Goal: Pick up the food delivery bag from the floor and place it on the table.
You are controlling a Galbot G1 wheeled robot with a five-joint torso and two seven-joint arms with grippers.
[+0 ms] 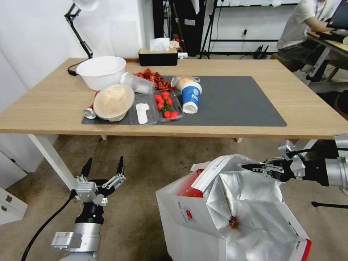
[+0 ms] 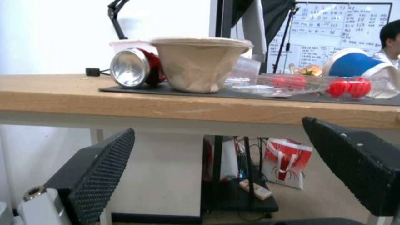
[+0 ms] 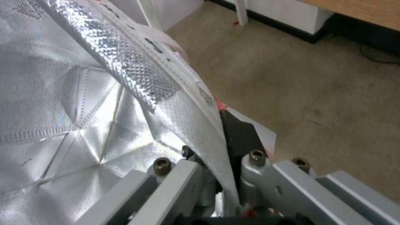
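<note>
Clamping the top edge of the food delivery bag (image 1: 232, 214), the right gripper (image 1: 250, 167) had its fingers pressed together on the foil-lined wall, as the right wrist view showed from close in. The bag hung tilted below the near edge of the table (image 1: 54, 98), its silver inside open toward the camera, over the carpet. The left gripper (image 1: 103, 167) was near the front table leg, low and well apart from the bag, its fingers spread and holding nothing.
</note>
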